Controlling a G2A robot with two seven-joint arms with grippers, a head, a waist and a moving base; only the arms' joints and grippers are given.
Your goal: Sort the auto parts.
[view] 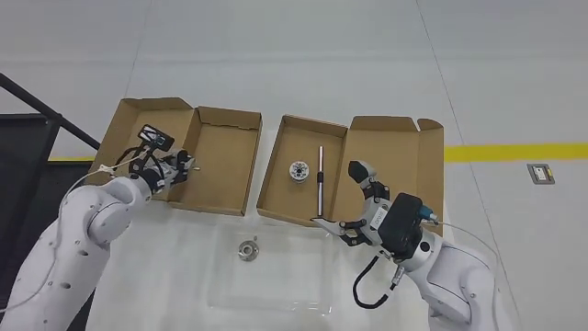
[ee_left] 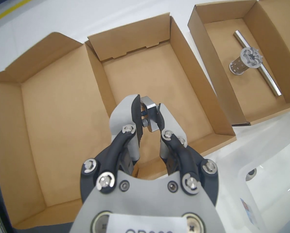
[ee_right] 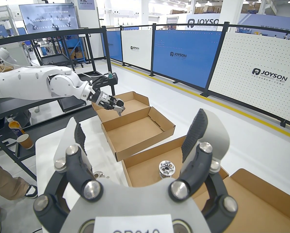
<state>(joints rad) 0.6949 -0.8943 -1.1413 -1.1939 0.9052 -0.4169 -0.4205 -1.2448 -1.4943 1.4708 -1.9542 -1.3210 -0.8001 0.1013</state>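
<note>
My left gripper (ee_left: 148, 116) is shut on a small silver metal block (ee_left: 149, 112) and hangs above the floor of the left cardboard box (ee_left: 145, 78). From above, the left gripper (view: 186, 167) sits at that box's left wall (view: 193, 138). The right cardboard box (view: 287, 188) holds a round toothed part (view: 299, 170) and a long steel rod (view: 320, 184). My right gripper (ee_right: 140, 132) is open, with nothing between its fingers, at the near edge of the right box (ee_right: 145, 168). A small round metal part (view: 247, 250) lies in a clear plastic tray (view: 276, 285).
Both boxes have open lids folded outward, the left lid (view: 138, 133) and the right lid (view: 395, 161). The clear tray stands at the table's near edge. Beyond the table's side, a cup (ee_right: 25, 141) and a bottle (ee_right: 14, 126) rest on a low black frame.
</note>
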